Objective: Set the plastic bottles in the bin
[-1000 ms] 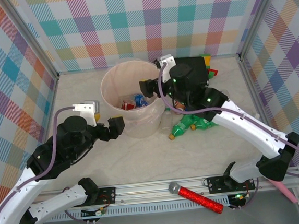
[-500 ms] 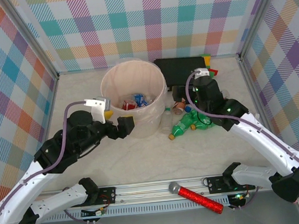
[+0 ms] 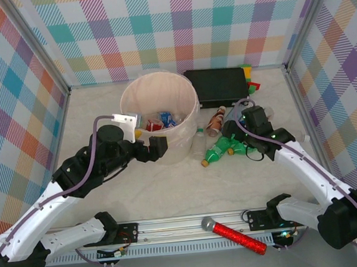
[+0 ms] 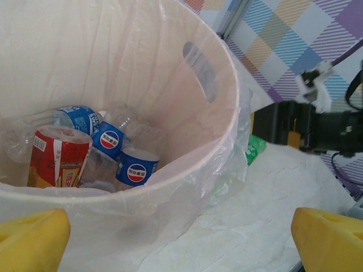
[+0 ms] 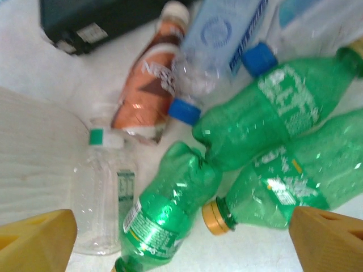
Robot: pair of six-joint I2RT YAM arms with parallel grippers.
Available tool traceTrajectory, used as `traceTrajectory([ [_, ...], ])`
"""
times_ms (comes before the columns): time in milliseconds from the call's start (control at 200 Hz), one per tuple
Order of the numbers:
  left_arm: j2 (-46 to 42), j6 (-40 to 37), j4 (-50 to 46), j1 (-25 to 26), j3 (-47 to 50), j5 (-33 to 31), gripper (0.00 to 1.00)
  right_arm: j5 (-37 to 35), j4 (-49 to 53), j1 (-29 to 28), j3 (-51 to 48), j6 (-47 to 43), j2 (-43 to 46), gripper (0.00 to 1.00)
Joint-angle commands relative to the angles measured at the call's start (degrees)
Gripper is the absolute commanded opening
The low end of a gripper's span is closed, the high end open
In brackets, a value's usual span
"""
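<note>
**A:** Left claw (image 3: 156,148) is up against the near wall of the bin (image 3: 178,143). It's spread wide, with nothing between its yellow pads (image 4: 31,238).

**B:** What's in the bin?

**A:** The wrist view looks straight in. There's a blue-labelled bottle (image 4: 136,170) at the bottom with more like it beside it, and a crumpled red-labelled item (image 4: 57,161) on the left.

**B:** And the other side?

**A:** Right claw (image 3: 231,131) hangs over the pile just right of the bin. Its fingers are wide apart and it's gripping nothing.

**B:** So what's lying on the surface (image 3: 171,190)?

**A:** Green bottles (image 5: 272,105) are bunched together and touching, and one shows a yellow cap (image 5: 214,218). A clear bottle with a green cap (image 5: 102,198) lies just beside the bin's wall. Past it is the brown bottle (image 5: 144,90), its cap end near the black box (image 5: 85,22). A clear blue-capped bottle (image 5: 221,51) lies right beside the brown one.

**B:** Anything else?

**A:** A red glittery microphone (image 3: 234,235) lies on the near rail, well apart from the pile.
</note>
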State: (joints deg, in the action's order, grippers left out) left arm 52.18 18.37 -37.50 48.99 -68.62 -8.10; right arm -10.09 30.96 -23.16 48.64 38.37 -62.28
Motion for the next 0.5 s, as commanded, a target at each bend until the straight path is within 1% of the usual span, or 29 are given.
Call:
traceTrajectory([
  [0,0.17,-0.93,-0.86,0.36,-2.13,0.37,1.0,3.34,-0.97,0.55,-1.24,3.8,-0.97,0.93],
  [130,0.08,-0.88,-1.17,0.32,-2.26,0.48,1.0,2.99,-0.08,3.13,-2.72,5.84,-1.18,0.89],
  [315,-0.2,-1.29,-1.26,0.33,-2.18,1.99,1.0,7.19,-0.07,11.09,-6.48,7.3,-0.92,0.86],
  [495,-0.08,-1.56,-1.33,0.34,-1.96,3.13,1.0,10.05,-1.27,18.75,-9.39,6.31,-0.82,0.85],
])
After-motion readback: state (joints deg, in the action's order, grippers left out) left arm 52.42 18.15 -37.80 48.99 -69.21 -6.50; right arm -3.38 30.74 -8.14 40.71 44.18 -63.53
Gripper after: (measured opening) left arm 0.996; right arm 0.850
